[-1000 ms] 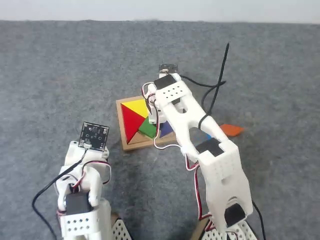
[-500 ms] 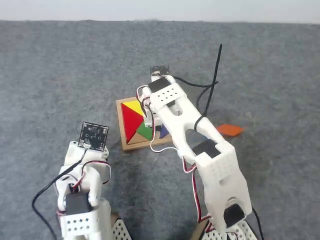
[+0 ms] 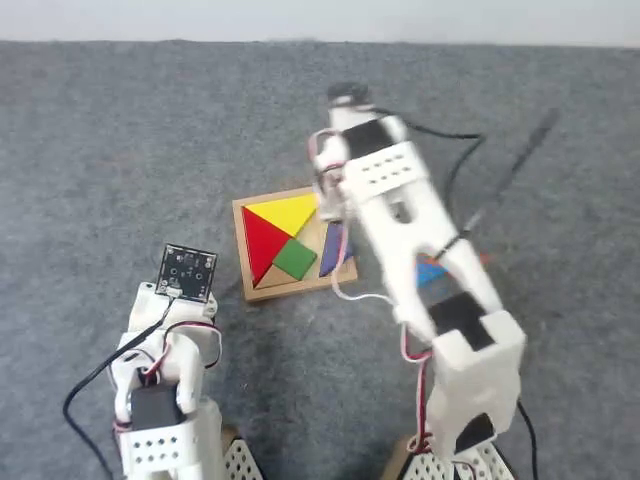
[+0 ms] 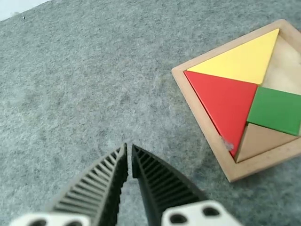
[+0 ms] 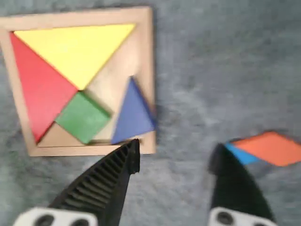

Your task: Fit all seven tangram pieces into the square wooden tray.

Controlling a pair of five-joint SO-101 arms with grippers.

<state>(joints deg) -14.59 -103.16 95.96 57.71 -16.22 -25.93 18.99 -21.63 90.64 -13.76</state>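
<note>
My right gripper (image 5: 176, 162) hangs spread open and empty, the tray (image 5: 89, 151) with five pieces inside (yellow triangle (image 5: 75, 47), red triangle (image 5: 35, 89), green square (image 5: 82, 117), blue triangle (image 5: 133, 113), wood-coloured triangle) just ahead of one finger and two loose (orange piece (image 5: 270, 148), light-blue piece (image 5: 237, 151)) beside the other, placed, I judge, to fetch those, while my left gripper (image 4: 129, 160) sits clenched empty, well short of the tray.

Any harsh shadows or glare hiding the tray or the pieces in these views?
High view: soft, even light, with no hard-edged shadow on the mat around the right arm or the tray. Left wrist view: the red triangle and yellow triangle show flat colour, no glare. Right wrist view: no hot spots on the blue triangle or the orange piece.
</note>
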